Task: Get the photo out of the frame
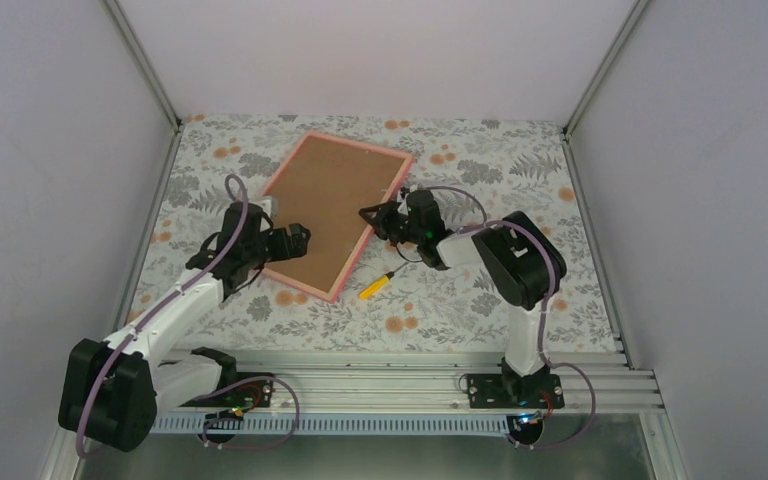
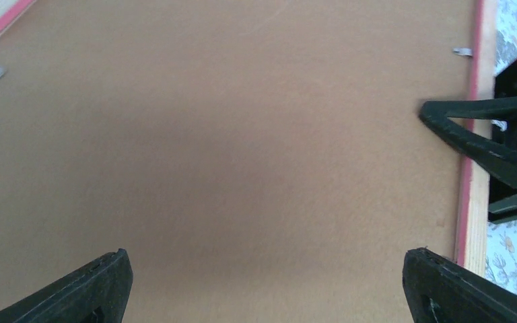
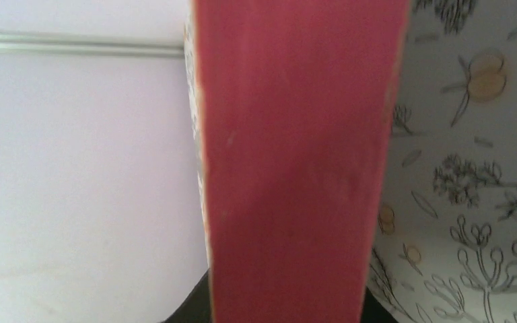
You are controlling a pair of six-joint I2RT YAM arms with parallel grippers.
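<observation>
The frame [image 1: 335,205] lay back-side up on the table [image 1: 460,300], towards its far-left part. The left gripper [image 1: 300,238] stood over the frame's near-left area. The right gripper [image 1: 375,218] sat at the frame's right edge. 1 screwdriver [image 1: 377,285] lay just right of the frame's near corner.

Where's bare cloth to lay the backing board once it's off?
Widest free patch: far right, between the frame and the right wall, beyond the right arm. A smaller one lies near centre, between the screwdriver and the rail. Crowded: around the left gripper and right gripper.
</observation>
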